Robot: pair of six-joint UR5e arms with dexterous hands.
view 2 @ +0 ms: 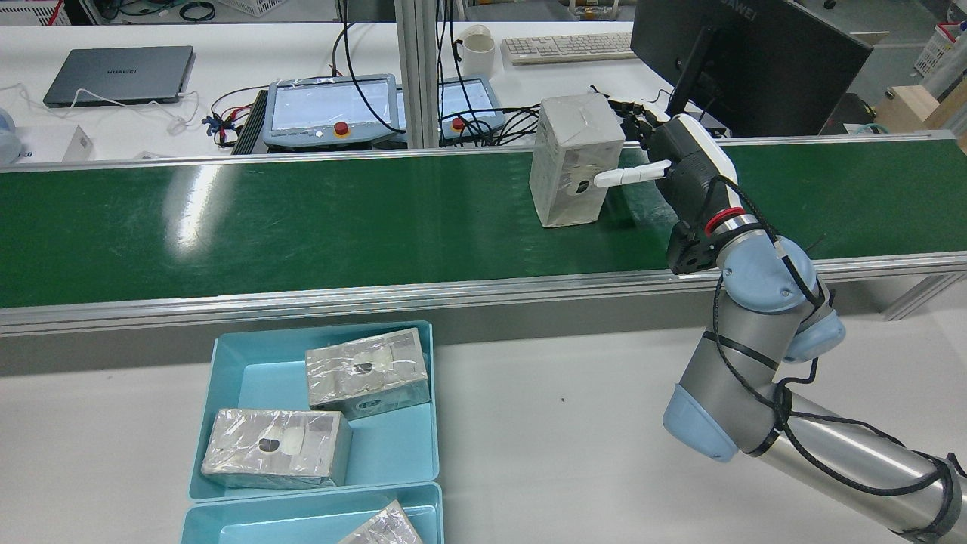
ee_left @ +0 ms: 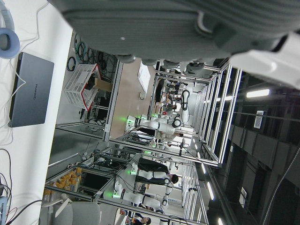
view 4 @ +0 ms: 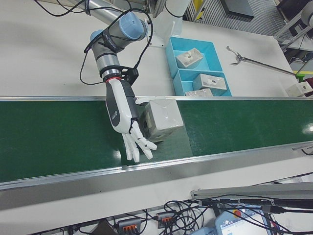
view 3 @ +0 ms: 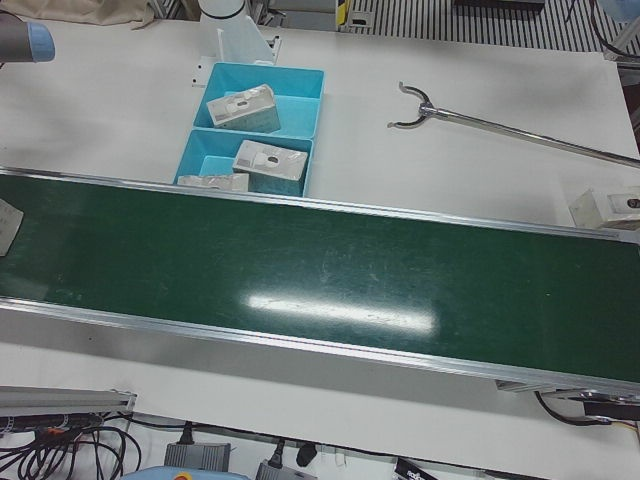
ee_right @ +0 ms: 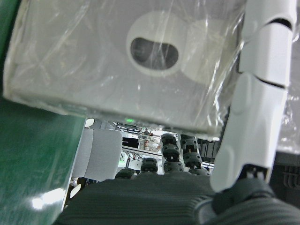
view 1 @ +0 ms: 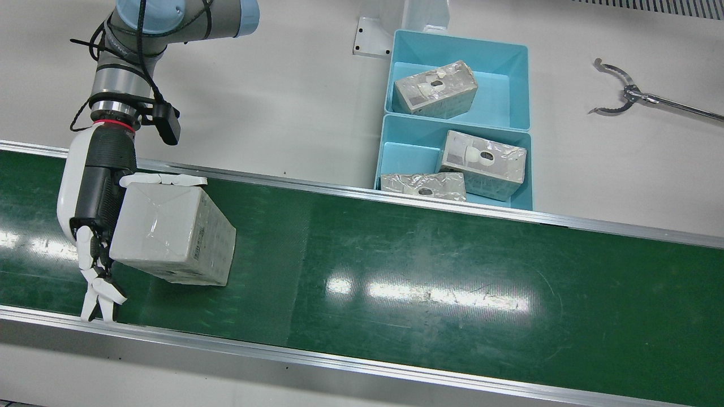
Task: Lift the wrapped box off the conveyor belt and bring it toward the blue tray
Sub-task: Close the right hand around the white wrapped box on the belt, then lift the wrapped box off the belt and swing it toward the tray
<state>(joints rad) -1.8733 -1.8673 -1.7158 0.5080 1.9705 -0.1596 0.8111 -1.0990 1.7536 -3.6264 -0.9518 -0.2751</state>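
Note:
The wrapped box (view 1: 172,234) (view 2: 574,159) (view 4: 161,120), grey under clear film, stands on end on the green conveyor belt (view 1: 430,265). My right hand (view 1: 96,198) (view 2: 691,170) (view 4: 122,110) lies flat against its side. The thumb (ee_right: 258,93) runs along one edge, and the other fingers (view 4: 139,142) stretch out spread past the box, not curled on it. Two blue trays (view 1: 500,85) (view 2: 249,378) sit beside the belt, holding three similar wrapped boxes. Of my left hand the dark palm, fingertips and white thumb show.
A metal grabber tool (view 1: 622,93) lies on the white table right of the trays. Beyond the belt in the rear view are teach pendants (view 2: 332,109), a monitor (view 2: 740,60), a laptop (view 2: 117,72) and a mug (view 2: 477,49).

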